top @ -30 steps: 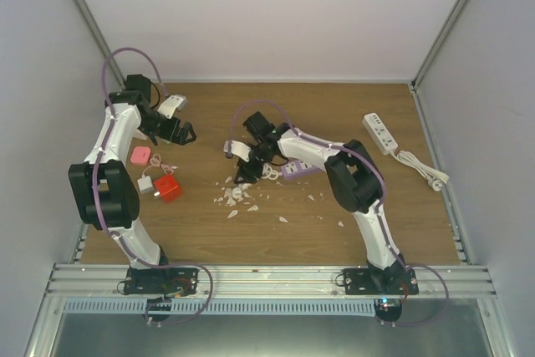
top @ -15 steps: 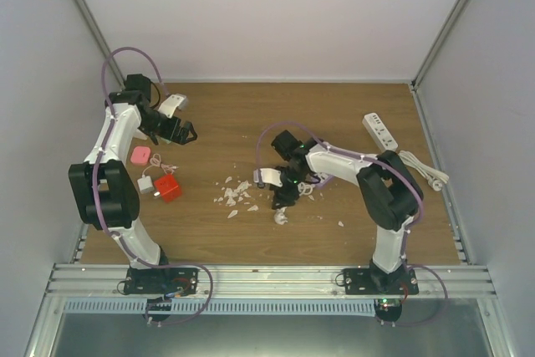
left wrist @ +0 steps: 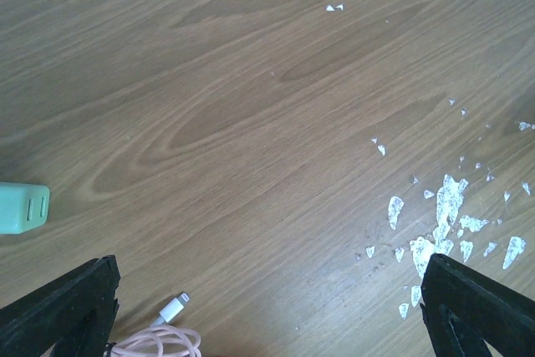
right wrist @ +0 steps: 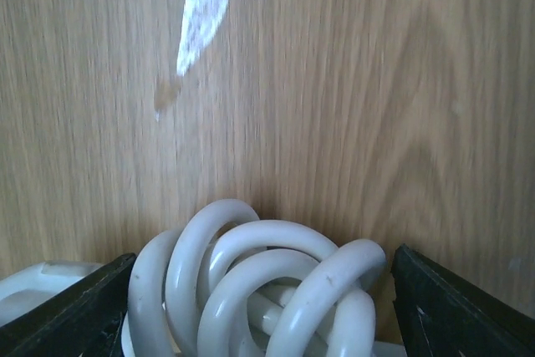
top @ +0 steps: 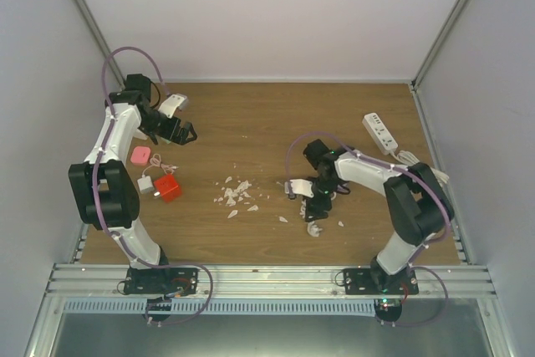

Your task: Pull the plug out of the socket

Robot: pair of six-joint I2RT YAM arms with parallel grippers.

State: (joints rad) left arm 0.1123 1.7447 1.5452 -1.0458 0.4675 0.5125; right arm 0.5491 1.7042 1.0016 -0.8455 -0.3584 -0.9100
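Toward the near right of the table [top: 276, 123], the right gripper [top: 311, 206] has swept away from the white chips [top: 234, 194], clamped on the coiled white cable [right wrist: 259, 282]; whether its plug came free is hidden. Apart and empty hangs the left gripper [left wrist: 269, 267].

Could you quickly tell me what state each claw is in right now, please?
Left claw: open, holding nothing.
Right claw: closed around the coiled white cable.

Left pincer [left wrist: 267, 294] spread wide; right pincer [right wrist: 263, 286] clamps the cord [right wrist: 242, 248].
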